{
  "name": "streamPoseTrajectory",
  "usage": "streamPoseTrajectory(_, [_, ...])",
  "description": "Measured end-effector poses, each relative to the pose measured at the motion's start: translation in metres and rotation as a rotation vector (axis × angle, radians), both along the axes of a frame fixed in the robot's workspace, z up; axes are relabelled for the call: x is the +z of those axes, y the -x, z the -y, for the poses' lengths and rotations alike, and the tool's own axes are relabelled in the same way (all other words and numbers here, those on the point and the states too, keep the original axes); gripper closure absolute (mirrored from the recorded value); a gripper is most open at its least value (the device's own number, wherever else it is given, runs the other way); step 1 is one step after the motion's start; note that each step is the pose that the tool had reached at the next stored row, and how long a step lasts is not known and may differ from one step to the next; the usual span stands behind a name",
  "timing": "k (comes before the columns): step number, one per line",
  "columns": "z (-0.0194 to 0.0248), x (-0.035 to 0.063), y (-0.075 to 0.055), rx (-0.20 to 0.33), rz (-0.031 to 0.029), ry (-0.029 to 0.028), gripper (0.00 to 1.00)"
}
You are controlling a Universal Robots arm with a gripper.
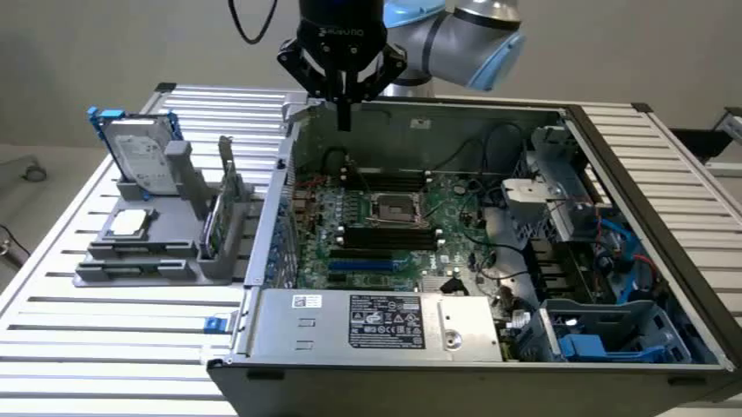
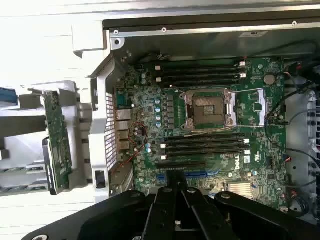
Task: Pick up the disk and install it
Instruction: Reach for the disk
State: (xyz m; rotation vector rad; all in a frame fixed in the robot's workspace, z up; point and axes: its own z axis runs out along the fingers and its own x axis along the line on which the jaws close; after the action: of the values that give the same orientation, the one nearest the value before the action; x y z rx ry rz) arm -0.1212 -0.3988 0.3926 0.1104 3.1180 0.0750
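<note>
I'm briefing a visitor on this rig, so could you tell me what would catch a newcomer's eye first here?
The open computer case with its green motherboard dominates the middle of the table. The black gripper hangs shut and empty above the motherboard. At the exterior view's left, the disk stands upright in a grey holder.

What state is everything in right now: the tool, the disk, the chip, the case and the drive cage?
tool: shut, holding nothing, raised over the case.
disk: upright in the grey stand, not picked up.
chip: lying flat on the stand.
case: open, motherboard exposed.
blue cage: looks empty.
</note>
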Motion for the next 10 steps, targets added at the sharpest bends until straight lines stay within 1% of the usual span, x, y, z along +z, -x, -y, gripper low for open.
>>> streamPoseTrajectory(10, [0.0000, 0.0000, 0.0000, 0.000, 0.0000, 0.0000, 0.89])
